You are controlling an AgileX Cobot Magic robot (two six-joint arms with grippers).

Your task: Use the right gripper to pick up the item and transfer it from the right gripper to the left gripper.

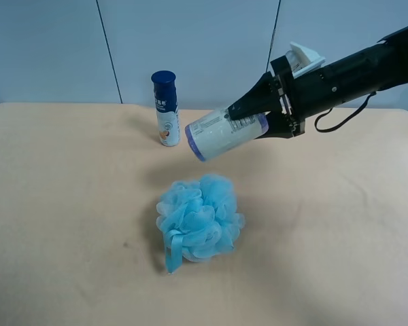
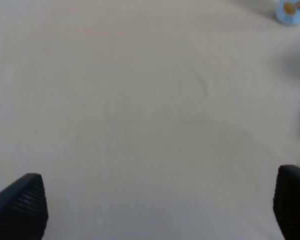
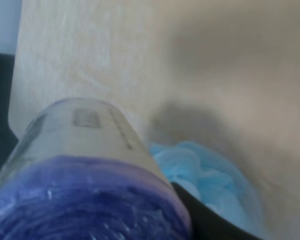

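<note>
sponge (image 1: 200, 219): nearest, lying on the table (image 1: 68, 204), not involved
item (image 1: 226, 133): clear of the table, on its side in the air, above and just beyond the sponge
right gripper (image 1: 243, 121): clamped on the item, one prong each side
bottle (image 1: 166, 109): farthest back, upright, apart from the item
done: pick-up, by the look of it
left: the whole handover
left gripper (image 2: 157, 202): prongs spread wide, nothing between them, over bare table
exterior high only: item's height and the grip; left arm not in it
right wrist only: lid end sits toward the wrist, sponge below
left wrist only: receiver's state; just the bottle's base in view, no item
</note>
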